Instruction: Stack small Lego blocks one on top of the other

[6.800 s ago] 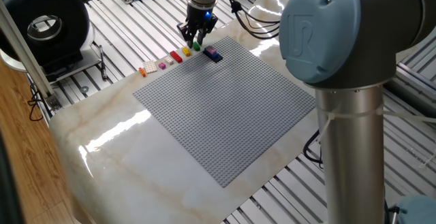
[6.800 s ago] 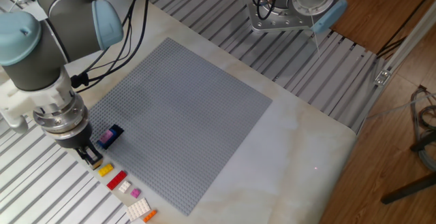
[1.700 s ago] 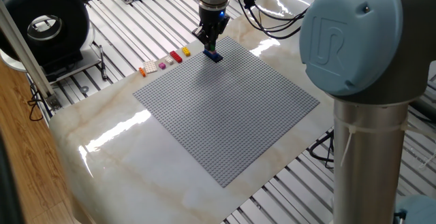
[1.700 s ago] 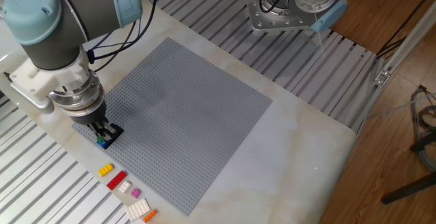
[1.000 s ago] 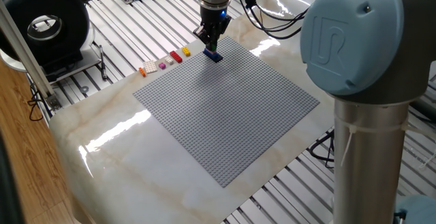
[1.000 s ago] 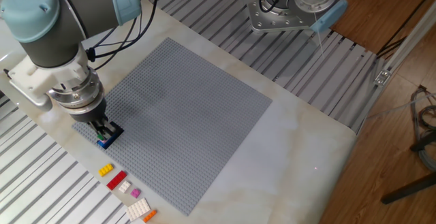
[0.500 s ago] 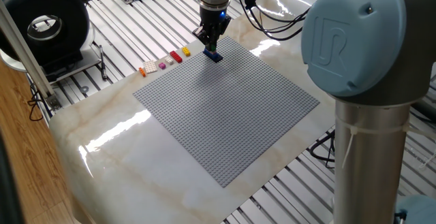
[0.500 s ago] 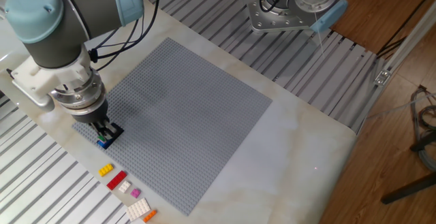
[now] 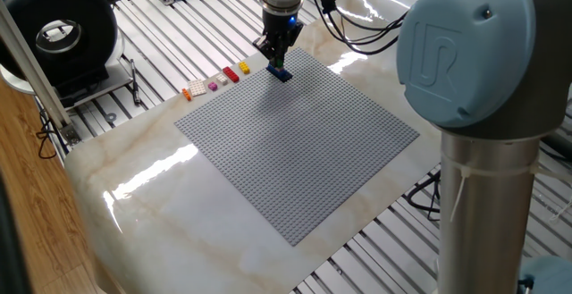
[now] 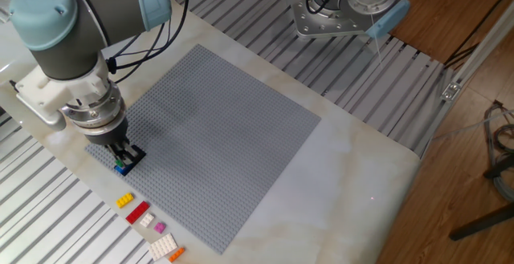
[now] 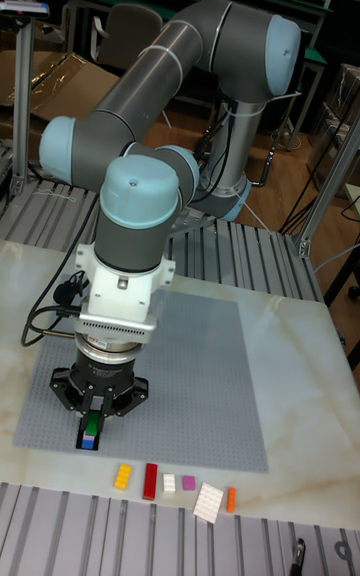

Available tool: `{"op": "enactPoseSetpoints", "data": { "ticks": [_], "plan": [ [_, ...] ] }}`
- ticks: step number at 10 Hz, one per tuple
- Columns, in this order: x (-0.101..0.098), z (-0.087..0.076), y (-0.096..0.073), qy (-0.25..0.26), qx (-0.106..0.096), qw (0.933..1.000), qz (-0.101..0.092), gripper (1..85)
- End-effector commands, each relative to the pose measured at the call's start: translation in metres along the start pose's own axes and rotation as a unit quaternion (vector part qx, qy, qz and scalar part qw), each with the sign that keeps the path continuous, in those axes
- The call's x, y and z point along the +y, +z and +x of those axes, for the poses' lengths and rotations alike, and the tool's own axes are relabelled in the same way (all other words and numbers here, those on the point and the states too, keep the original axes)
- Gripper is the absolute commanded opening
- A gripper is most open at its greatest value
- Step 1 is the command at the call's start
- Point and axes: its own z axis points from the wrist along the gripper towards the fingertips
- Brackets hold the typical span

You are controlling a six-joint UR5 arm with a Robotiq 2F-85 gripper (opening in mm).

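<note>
My gripper (image 9: 277,60) (image 10: 120,159) (image 11: 92,422) stands upright over the near corner of the grey baseplate (image 9: 295,151), shut on the green brick (image 11: 92,426) (image 10: 120,166). The green brick sits on a pink brick on top of the blue brick (image 11: 88,443) (image 9: 282,74), which is on the plate; the dark navy one is mostly hidden by the fingers. Off the plate's edge lies a row of loose bricks: yellow (image 11: 122,476) (image 10: 124,201), red (image 11: 151,481) (image 10: 137,212), pink (image 11: 188,483) and orange (image 11: 230,499) (image 10: 177,253).
Two white pieces (image 11: 169,483) (image 11: 208,501) lie in the same row on the marble tabletop. A black round device (image 9: 58,35) stands off the table at one side, and the arm's base (image 10: 345,7) is mounted beyond the far edge.
Since 6.8 s ago the gripper has carried the green brick from the row over to the blue brick on the plate. In the last second it has hardly moved.
</note>
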Motion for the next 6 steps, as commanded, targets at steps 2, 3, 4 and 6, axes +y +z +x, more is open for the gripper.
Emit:
{"op": "enactPoseSetpoints", "data": {
  "ticks": [2, 3, 4, 6],
  "plan": [
    [0.002, 0.001, 0.000, 0.005, 0.001, 0.9999, -0.011, 1.0],
    [0.001, -0.001, 0.005, 0.005, -0.001, 0.9999, -0.010, 1.0],
    [0.001, -0.002, 0.007, 0.004, -0.002, 0.9999, -0.010, 1.0],
    [0.001, 0.000, 0.003, 0.000, -0.001, 0.9999, -0.011, 1.0]
  ]
}}
